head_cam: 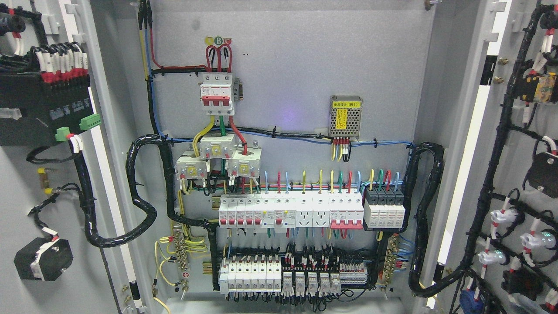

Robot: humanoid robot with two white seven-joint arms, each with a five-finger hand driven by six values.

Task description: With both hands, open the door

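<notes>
An electrical cabinet fills the head view with both doors swung wide. The left door [30,183] shows its inner face with a black module, green connectors and a black wire loom. On the inner face of the right door [518,144] I see wired lamps and switches along a black loom. Between them the grey back panel [305,65] carries a red-and-white main breaker [216,93], rows of white breakers [290,211] and lower terminal rows [279,274]. Neither of my hands nor any arm shows in the view.
A small perforated metal power supply [345,116] with a yellow label sits at upper right of the panel. Thick black corrugated conduits loop from the panel to each door, at left [144,192] and at right [425,218]. Coloured wires run between the breakers.
</notes>
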